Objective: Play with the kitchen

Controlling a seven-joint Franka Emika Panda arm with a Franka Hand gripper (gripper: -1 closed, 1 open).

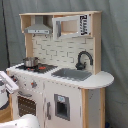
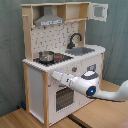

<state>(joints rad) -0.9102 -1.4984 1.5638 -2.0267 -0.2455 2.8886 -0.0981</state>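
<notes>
The kitchen (image 1: 60,85) (image 2: 55,55) is a tall white and light-wood toy unit, seen in both exterior views. It has a black faucet (image 1: 84,59) (image 2: 75,39) over a grey sink (image 1: 72,74) (image 2: 83,50). A small metal pot (image 1: 30,62) (image 2: 46,56) sits on the stovetop. My gripper (image 2: 54,76) reaches in from the second exterior view's right. It points at the kitchen's front panel just under the stovetop, above the windowed oven door (image 2: 62,98). In the first exterior view the arm's end (image 1: 7,84) shows at the left edge, in front of the knobs.
A grey hood (image 1: 37,30) (image 2: 50,21) hangs over the stove. The upper cabinet door (image 2: 98,11) stands swung open. The kitchen rests on a wooden floor (image 2: 30,120) before a grey curtain (image 1: 115,45). My white arm (image 2: 107,95) crosses the lower right.
</notes>
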